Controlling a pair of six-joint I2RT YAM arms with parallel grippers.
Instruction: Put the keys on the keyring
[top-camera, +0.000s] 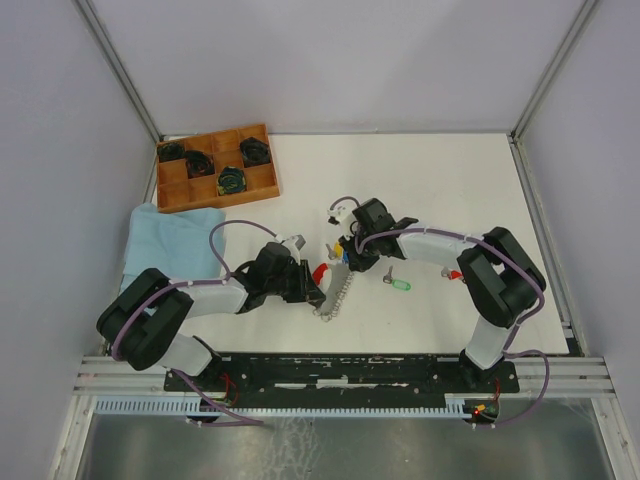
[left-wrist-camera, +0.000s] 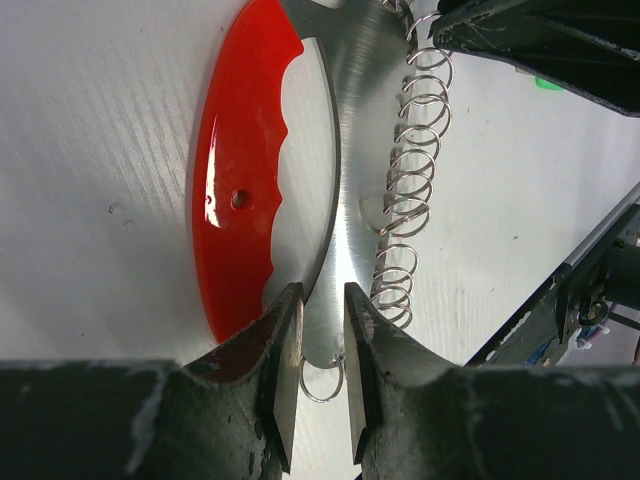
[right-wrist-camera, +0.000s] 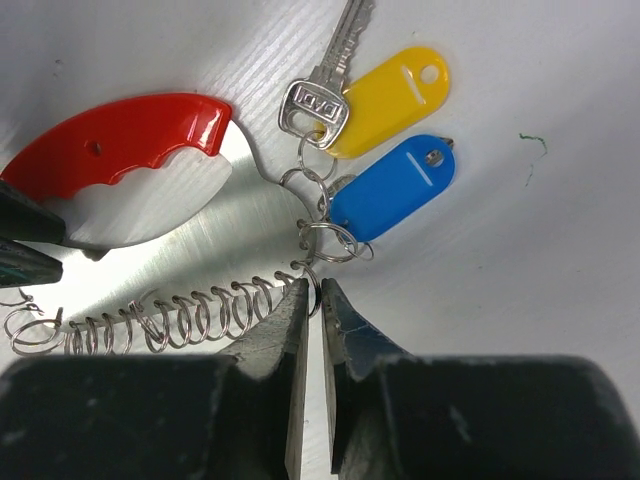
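While the left gripper (left-wrist-camera: 320, 300) clamps the keyring (left-wrist-camera: 235, 200) by its near tip, threading looks partly done
Glossy red plastic grip, brushed steel crescent, springy chain of wire loops (left-wrist-camera: 410, 180); right gripper (right-wrist-camera: 314, 290) a slit apart at a small ring (right-wrist-camera: 326, 243), pinch unclear; next, it likely fetches the loose green key (top-camera: 397, 283) lying right

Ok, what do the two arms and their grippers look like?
Both the left arm and right arm have pale grey links between bulky black joints, with purple cables looping along them. The left gripper and right gripper are black, with dark, scuffed, wedge-shaped fingers.
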